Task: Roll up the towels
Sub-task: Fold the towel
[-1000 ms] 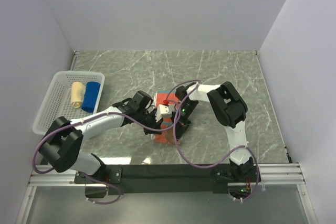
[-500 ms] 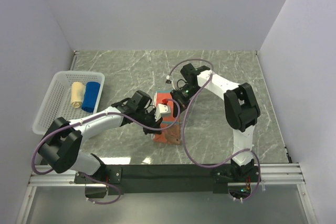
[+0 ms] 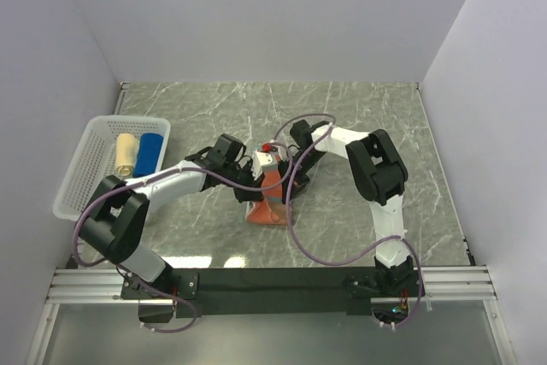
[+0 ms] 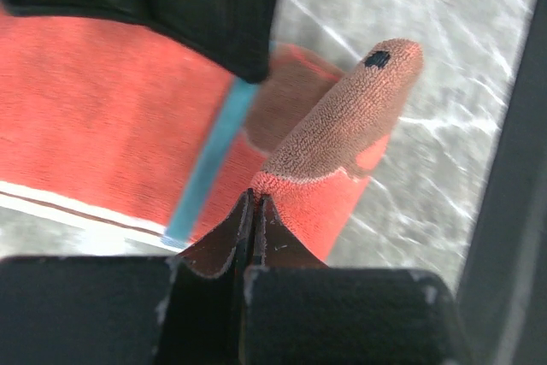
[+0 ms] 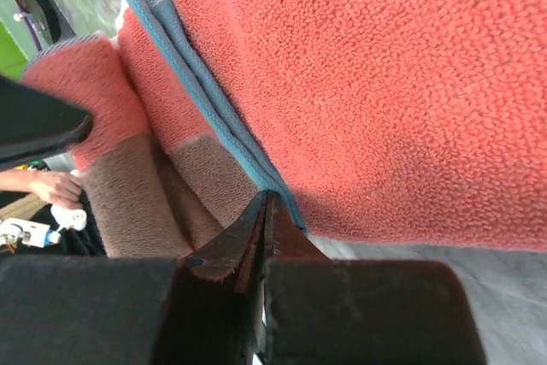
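Your rust-orange towel [image 3: 267, 207] lies near the middle of the grey marble-pattern table [image 3: 367, 117]. It is bunched into a narrow strip that runs toward the arm bases, and both arms meet over its far end.

Your left gripper [image 4: 254, 211] has its fingers pressed together on a raised fold of the towel. The left wrist camera shows orange pile and a brown printed patch standing up from between the tips, with the teal edging [image 4: 212, 164] crossing the flat part behind. Your right gripper [image 5: 263, 211] is likewise pinched tight on the cloth, its tips meeting right at the teal edge where the brown print joins the orange.

From above, the two grippers sit just beside each other. They hide so much of the towel that you probably cannot judge from that view whether any of it is rolled.

The white lattice basket [image 3: 75, 175] stands at the table's left side, well apart from the orange towel. Inside it a rolled beige towel [image 3: 126, 154] and a rolled blue towel [image 3: 151, 155] lie side by side, the blue one nearer the centre.
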`<state>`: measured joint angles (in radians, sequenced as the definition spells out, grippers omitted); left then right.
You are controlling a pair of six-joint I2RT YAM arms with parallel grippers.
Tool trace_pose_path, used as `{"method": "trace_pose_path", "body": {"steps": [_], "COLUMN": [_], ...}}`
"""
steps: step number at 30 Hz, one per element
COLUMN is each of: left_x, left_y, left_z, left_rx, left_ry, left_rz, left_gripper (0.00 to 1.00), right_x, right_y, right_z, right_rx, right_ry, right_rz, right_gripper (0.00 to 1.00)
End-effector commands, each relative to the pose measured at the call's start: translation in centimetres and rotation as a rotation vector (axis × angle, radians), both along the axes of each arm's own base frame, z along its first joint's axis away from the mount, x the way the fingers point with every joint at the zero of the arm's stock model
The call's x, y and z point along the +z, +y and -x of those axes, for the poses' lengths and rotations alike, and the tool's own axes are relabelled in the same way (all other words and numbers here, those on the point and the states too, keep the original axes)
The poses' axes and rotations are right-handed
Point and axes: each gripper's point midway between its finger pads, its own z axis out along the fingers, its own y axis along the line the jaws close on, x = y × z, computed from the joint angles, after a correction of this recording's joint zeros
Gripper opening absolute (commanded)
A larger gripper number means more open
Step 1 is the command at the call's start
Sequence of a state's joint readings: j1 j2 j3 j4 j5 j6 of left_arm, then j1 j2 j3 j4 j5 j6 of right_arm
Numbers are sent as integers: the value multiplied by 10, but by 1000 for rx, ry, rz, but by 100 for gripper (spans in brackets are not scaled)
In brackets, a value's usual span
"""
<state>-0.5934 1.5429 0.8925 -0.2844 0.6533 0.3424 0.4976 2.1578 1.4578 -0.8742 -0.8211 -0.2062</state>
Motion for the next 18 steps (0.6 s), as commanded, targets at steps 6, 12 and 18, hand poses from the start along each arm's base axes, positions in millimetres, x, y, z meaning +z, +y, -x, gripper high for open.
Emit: {"method": "trace_pose_path", "body": {"steps": [6, 12, 18], "left_x": [-13, -21, -29], "left_y": [-9, -6, 1], "left_z": [-43, -56, -54], "left_rx": [88, 121, 150], "left_ry": [-22, 11, 60], "left_rz": [-9, -43, -69], "left_gripper": [1, 1, 1], "right_x": [25, 50, 76], "right_y": [7, -13, -41], "right_z": [-40, -56, -80], "right_rx": [-30, -112, -193], "right_ry": [-147, -216, -222], "right_rz": [-19, 11, -1], "right_gripper": [12, 25, 32]}}
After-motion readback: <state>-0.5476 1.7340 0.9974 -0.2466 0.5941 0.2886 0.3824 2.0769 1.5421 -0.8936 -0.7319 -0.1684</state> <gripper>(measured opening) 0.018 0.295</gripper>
